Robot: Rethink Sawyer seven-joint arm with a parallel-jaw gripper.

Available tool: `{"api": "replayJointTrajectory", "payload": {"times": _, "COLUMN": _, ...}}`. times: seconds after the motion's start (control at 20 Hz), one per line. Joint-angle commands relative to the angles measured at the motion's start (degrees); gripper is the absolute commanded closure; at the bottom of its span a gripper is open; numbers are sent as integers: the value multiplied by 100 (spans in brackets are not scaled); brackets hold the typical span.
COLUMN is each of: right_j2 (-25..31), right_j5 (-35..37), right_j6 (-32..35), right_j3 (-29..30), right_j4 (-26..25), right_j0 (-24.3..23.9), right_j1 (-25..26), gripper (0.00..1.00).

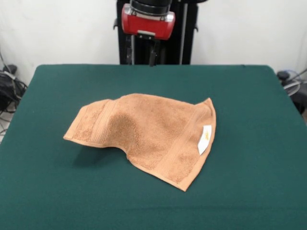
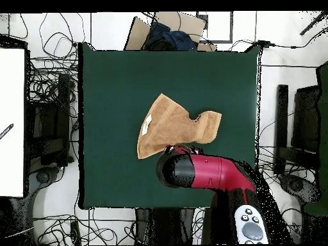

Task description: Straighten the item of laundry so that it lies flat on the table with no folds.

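Towel (image 1: 148, 134) lying near the middle of the green tabletop (image 1: 249, 96), still rumpled: left end raised in a hump with a shadow beneath, white label (image 1: 205, 139) showing near the right edge in the front view. Best done, by the look of it, by pinching the lifted left corner or the band beside it, low and close to the edge, then drawing outward toward the left of the frame, keeping the cloth just above the tabletop so nothing doubles under. Gripper (image 1: 152, 56) high at top centre of the front view, well clear of the towel. Jaws open: two dark fingers visible, spread apart, below the red housing. Overhead, red arm covering the towel's lower edge; any fold under the hump hidden too.
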Motion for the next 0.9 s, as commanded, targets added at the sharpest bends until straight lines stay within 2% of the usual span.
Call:
{"api": "replayJointTrajectory", "payload": {"times": 0.05, "right_j2": 13, "right_j5": -584, "right_j6": 1407, "right_j3": 545, "right_j4": 343, "right_j0": 221, "right_j1": 350, "gripper": 0}}
{"api": "replayJointTrajectory", "payload": {"times": 0.3, "right_j2": 427, "right_j5": -849, "right_j6": 1221, "right_j3": 845, "right_j4": 548, "right_j0": 6, "right_j1": 341, "gripper": 0}}
{"api": "replayJointTrajectory", "payload": {"times": 0.9, "right_j2": 245, "right_j5": -1284, "right_j6": 1363, "right_j3": 943, "right_j4": 892, "right_j0": 360, "right_j1": 562, "gripper": 0}}
